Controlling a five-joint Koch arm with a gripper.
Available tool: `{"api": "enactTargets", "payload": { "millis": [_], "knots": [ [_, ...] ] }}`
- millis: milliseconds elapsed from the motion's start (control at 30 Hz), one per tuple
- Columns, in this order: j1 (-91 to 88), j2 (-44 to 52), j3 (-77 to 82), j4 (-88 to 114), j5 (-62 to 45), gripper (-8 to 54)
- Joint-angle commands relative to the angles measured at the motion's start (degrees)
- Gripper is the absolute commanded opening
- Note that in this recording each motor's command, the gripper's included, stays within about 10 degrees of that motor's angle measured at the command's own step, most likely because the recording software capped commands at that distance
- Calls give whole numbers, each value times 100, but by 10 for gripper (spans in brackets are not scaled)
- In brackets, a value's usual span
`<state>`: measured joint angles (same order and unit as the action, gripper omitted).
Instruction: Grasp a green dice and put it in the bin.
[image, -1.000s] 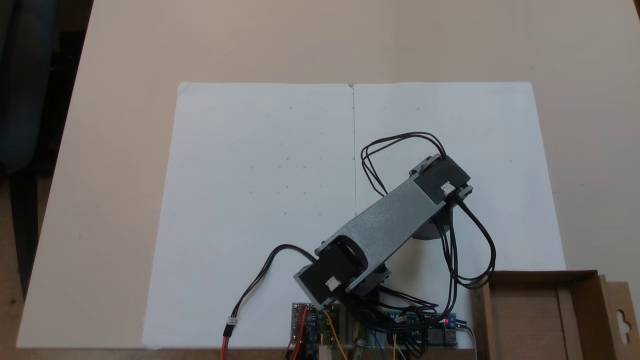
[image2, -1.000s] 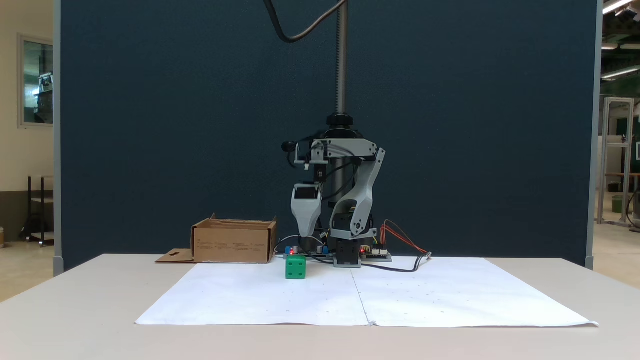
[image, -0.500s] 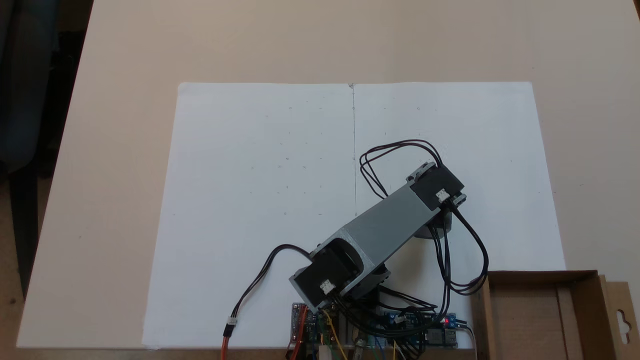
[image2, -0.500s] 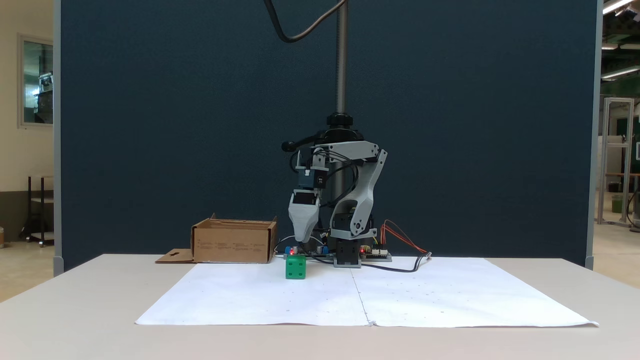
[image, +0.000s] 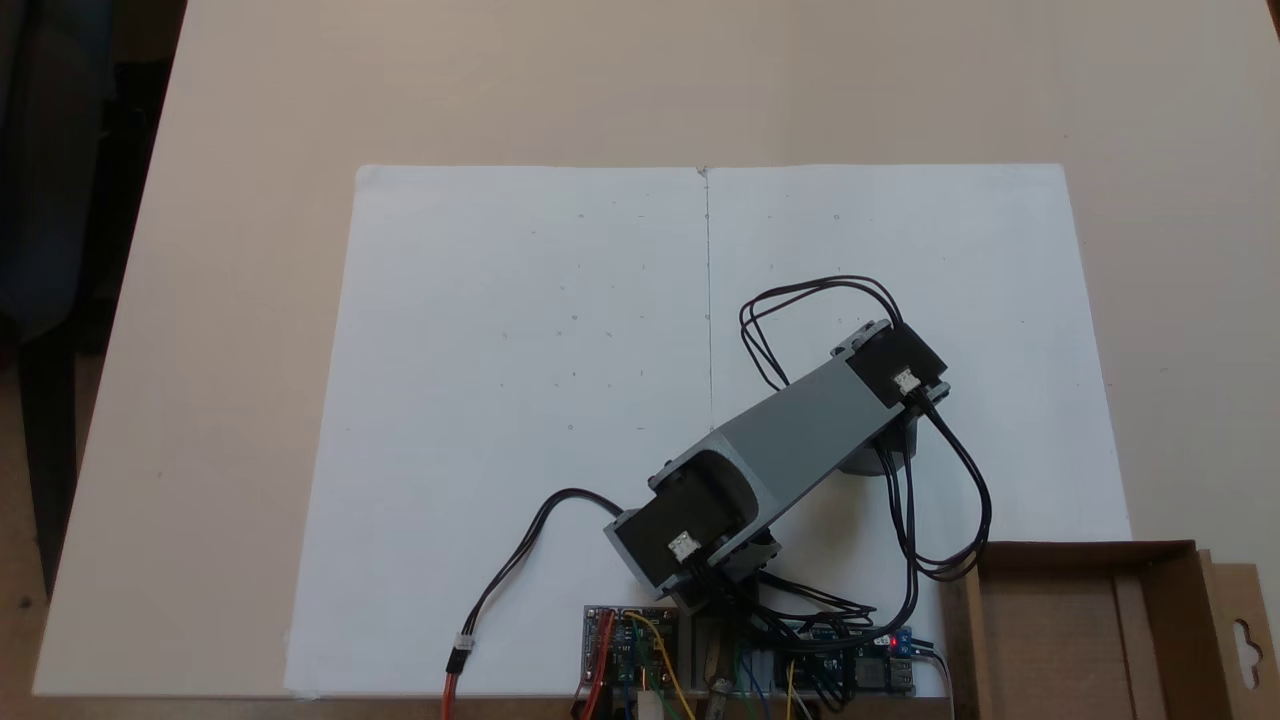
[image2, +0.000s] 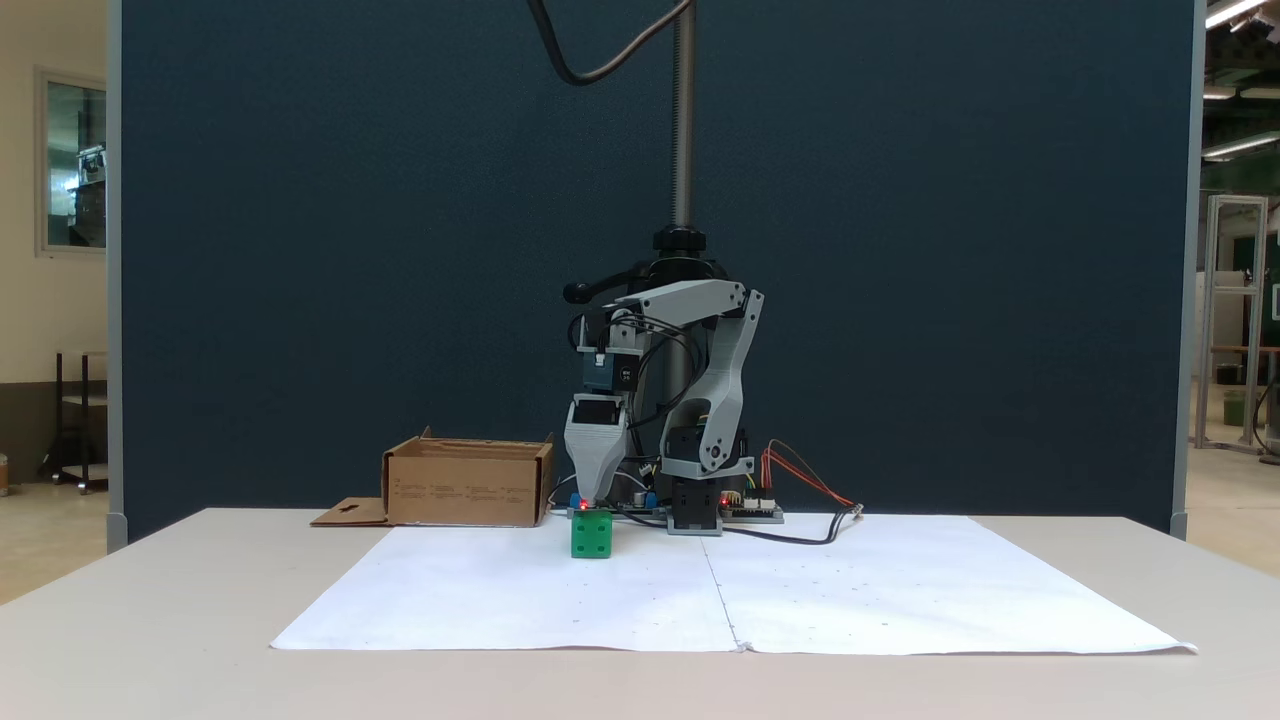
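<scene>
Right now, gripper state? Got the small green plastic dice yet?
Gripper: cannot be told; only one grey tapered jaw shows, its tip just above the small green plastic dice, which sits on the white paper sheet.

I am looking at my arm (image: 790, 440) wearing grey printed links with black servo blocks (image: 895, 362) at the joints; black cables (image: 940, 500) are looping off it, and red, yellow and orange wires are trailing from the circuit boards (image: 625, 650) at its base, one red light glowing.

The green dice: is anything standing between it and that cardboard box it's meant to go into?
Nothing visible does. In a fixed view the green dice sits on the white paper, the bin stands farther back to its left, and only bare surface lies between.
</scene>
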<state>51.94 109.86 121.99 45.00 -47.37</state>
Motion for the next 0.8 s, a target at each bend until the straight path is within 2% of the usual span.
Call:
{"api": "enactTargets", "payload": {
  "millis": [0, 767],
  "knots": [
    [79, 35, -105, -132, -483, 460],
    [-141, -686, -308, -229, -519, 463]
  ]
}}
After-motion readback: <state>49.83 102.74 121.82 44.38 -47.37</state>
